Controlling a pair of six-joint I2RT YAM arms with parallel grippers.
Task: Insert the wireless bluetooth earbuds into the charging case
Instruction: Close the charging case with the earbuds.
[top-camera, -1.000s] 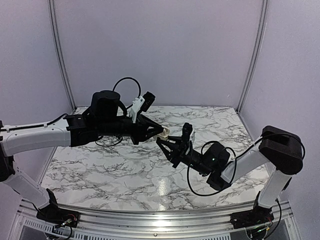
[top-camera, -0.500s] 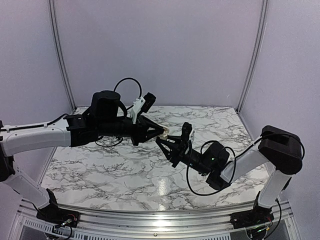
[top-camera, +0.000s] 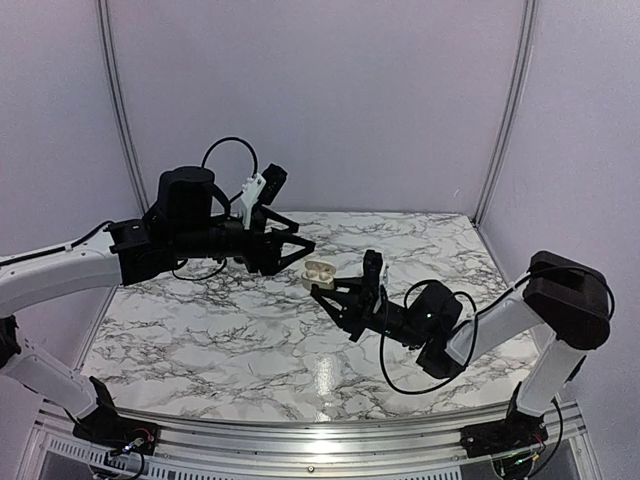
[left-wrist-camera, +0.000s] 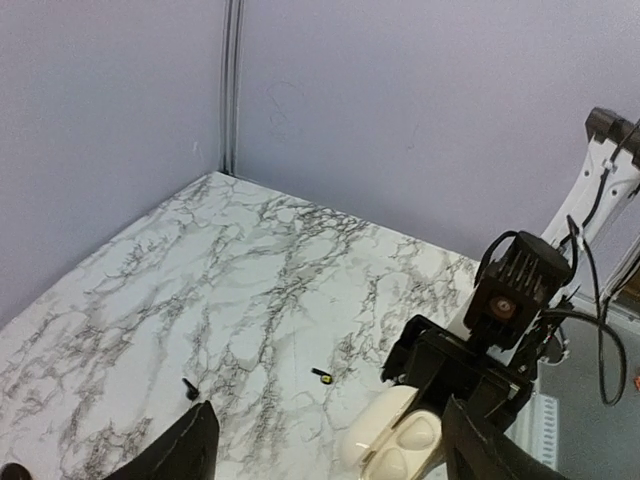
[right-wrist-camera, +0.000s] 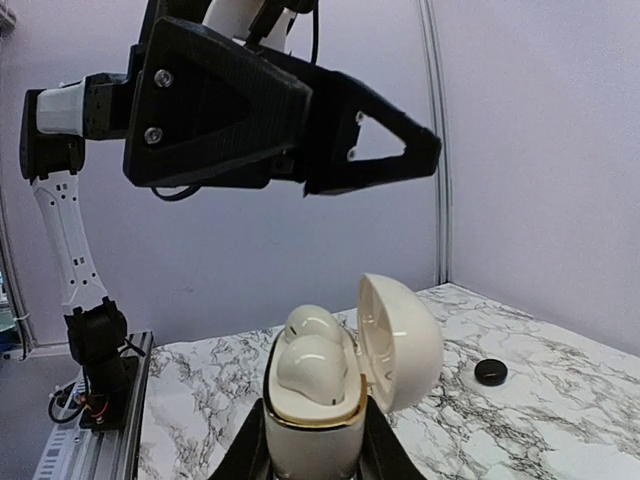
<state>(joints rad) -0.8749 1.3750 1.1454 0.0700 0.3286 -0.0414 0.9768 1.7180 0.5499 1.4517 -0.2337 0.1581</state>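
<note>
The first earbud (left-wrist-camera: 322, 376) lies flat on the marble table (left-wrist-camera: 250, 260), with its long axis across the left wrist view. The second earbud (left-wrist-camera: 190, 388) lies apart from it, and its direction is too small to tell. The charging case (right-wrist-camera: 310, 400) stands upright with its lid swung open, clamped in the right gripper (top-camera: 323, 287). The left gripper (top-camera: 298, 252) hangs above the case, its jaws wide and empty.

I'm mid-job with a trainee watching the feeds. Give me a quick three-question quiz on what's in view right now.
1. True or false: the left gripper is open and empty.
2. What holds the open charging case? A) left gripper B) right gripper C) nothing, it lies loose
3. Fill in: the two black earbuds lie on the ____.
Key: 1 true; 2 B; 3 table.
</note>
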